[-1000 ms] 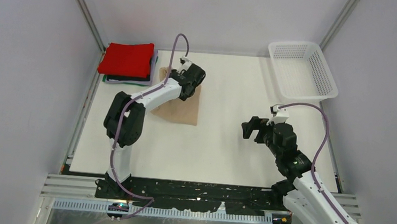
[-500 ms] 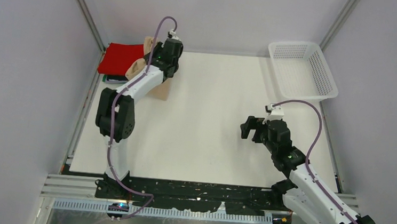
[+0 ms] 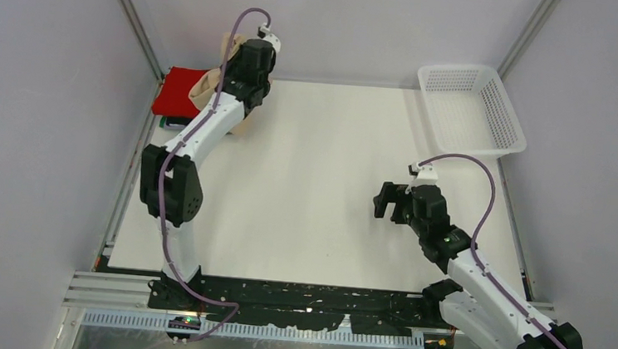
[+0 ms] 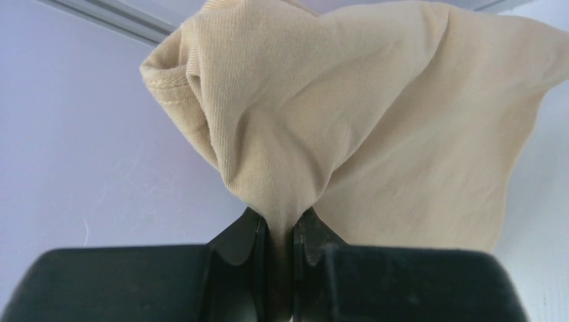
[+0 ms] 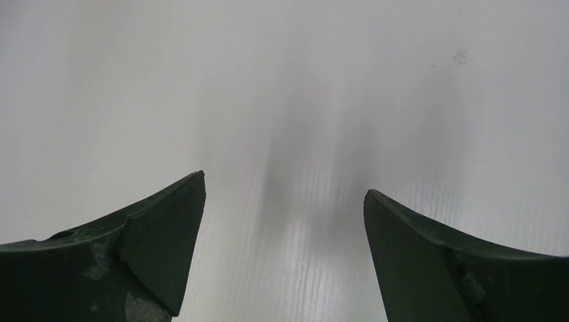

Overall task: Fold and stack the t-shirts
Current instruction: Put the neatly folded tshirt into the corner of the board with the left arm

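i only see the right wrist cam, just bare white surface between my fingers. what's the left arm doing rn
Observer: The left pincer is shut on the beige t-shirt, which hangs bunched from it.
Operator: where's that on the table
Observer: At the far left corner of the table; in the top view the cloth overlaps the folded red t-shirt.
Operator: anything close to my side
Observer: Only a white basket at the far right corner, apart from the right pincer.

A white plastic mesh basket [image 3: 506, 115] sits at the far right corner of a white tabletop [image 3: 330, 184]. Pale grey walls [image 3: 43, 120] surround it.
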### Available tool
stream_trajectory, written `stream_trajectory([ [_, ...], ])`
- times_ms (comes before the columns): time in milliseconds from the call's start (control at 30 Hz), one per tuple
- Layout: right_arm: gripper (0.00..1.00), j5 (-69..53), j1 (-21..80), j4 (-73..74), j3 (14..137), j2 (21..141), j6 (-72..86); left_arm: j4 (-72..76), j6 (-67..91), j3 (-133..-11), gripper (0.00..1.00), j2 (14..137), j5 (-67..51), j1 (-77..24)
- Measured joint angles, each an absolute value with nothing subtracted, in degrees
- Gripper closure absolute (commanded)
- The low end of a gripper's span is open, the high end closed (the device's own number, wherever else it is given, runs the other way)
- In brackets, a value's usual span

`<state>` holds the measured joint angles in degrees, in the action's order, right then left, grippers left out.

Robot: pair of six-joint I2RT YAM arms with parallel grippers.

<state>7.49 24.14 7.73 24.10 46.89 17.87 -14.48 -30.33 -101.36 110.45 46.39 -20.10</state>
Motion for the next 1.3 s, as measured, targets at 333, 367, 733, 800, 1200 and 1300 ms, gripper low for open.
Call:
stream_trajectory([
  [333, 0.05, 7.51, 24.14, 8.25, 24.77, 49.19, 17.67, -20.01, -27.64, -112.44, 1.0, 109.78, 41.47, -17.43],
  [367, 0.05, 7.66, 24.14, 8.34, 24.88, 49.36, 17.65, -20.49, -27.27, -113.49, 1.0, 109.89, 41.01, -16.75],
  [733, 0.05, 10.35, 24.14, 10.0, 27.42, 52.14, 17.06, -26.57, -22.13, -123.28, 1.0, 120.51, 34.85, -7.66],
  [800, 0.05, 11.03, 24.14, 10.83, 28.05, 52.42, 16.82, -27.75, -21.28, -124.86, 1.0, 123.59, 33.63, -6.04],
  [1200, 0.05, 14.52, 24.14, 14.41, 32.67, 55.31, 14.87, -30.57, -18.85, -130.87, 0.03, 132.2, 30.55, 1.08],
  [1300, 0.05, 14.87, 24.14, 14.94, 34.26, 55.61, 14.33, -29.63, -18.13, -131.13, 0.0, 132.62, 31.92, 1.83],
])
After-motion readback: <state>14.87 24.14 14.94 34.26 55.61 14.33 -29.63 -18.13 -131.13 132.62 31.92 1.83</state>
